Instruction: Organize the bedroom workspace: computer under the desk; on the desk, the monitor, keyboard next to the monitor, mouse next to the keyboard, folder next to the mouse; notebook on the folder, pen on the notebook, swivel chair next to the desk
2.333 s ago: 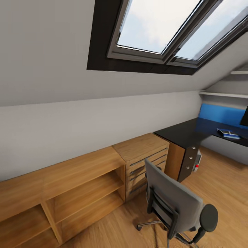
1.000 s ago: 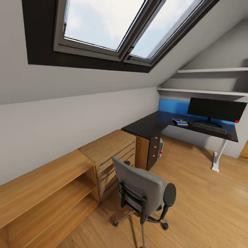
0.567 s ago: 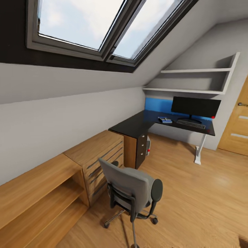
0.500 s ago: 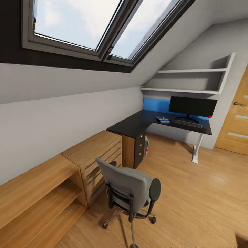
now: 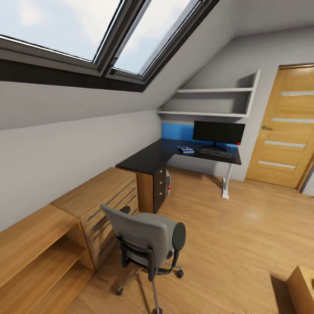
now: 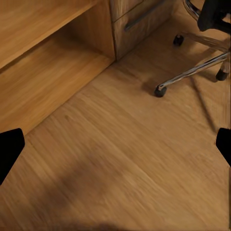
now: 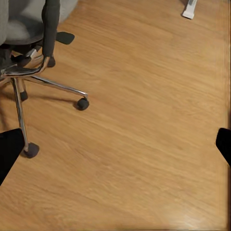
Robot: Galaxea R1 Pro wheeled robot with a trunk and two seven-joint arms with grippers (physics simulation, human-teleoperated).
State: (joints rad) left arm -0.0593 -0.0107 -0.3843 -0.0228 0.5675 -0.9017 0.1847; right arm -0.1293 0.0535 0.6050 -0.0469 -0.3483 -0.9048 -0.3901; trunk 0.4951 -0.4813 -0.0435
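Since the earlier frames the head camera has swung rightward, so the whole room sits further left in its view and a wooden panelled door (image 5: 281,126) has come fully into sight. Both pairs of fingers stand apart and hold nothing: the left gripper (image 6: 115,144) hangs over bare wooden plank floor (image 6: 125,159) with its dark fingertips (image 6: 9,147) at the frame's two edges, and the right gripper (image 7: 115,144) does the same, one fingertip (image 7: 8,149) showing near a caster. Just beyond them is the grey swivel chair with black armrests and a chrome star base (image 5: 146,237), standing on the floor well apart from the black L-shaped tabletop (image 5: 150,159); whether anything lies on its seat cannot be told. On the tabletop's far wing a black flat monitor (image 5: 219,132) stands upright, a dark keyboard (image 5: 215,152) lies just in front of it, and a small blue-covered flat item (image 5: 186,149) lies beside the keyboard. Low oak drawers and open shelving (image 5: 83,209) run along the wall beneath the sloped skylight (image 5: 100,35).
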